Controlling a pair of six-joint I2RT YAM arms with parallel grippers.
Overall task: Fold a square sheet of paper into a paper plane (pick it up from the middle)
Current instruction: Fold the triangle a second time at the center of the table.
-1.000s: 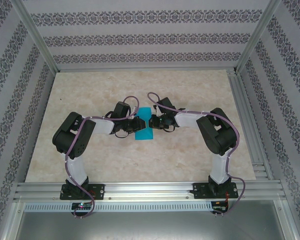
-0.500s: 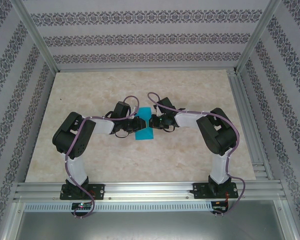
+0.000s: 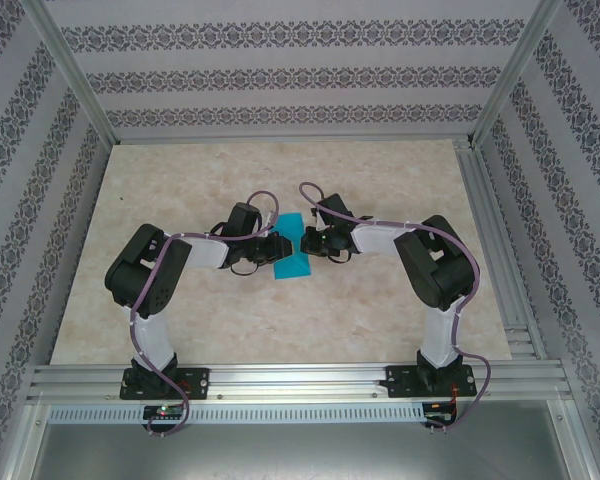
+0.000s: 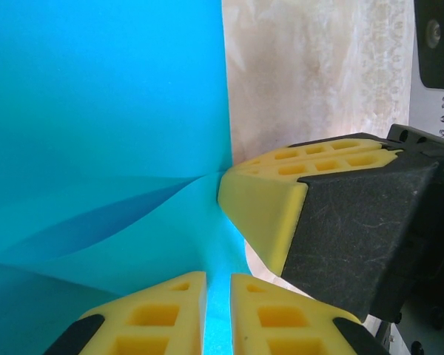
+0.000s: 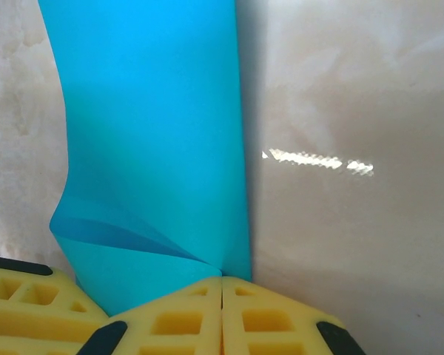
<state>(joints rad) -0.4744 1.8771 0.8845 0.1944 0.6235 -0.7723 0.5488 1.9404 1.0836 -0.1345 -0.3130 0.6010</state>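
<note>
Mid-frame: left gripper (image 3: 272, 247) slightly open at the paper and right gripper (image 3: 308, 240) clamped on it (image 3: 292, 265), probably to crease it

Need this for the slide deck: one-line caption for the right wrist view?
Right gripper pinches the edge of the teal sheet of paper, which buckles above the marbled table.
</note>
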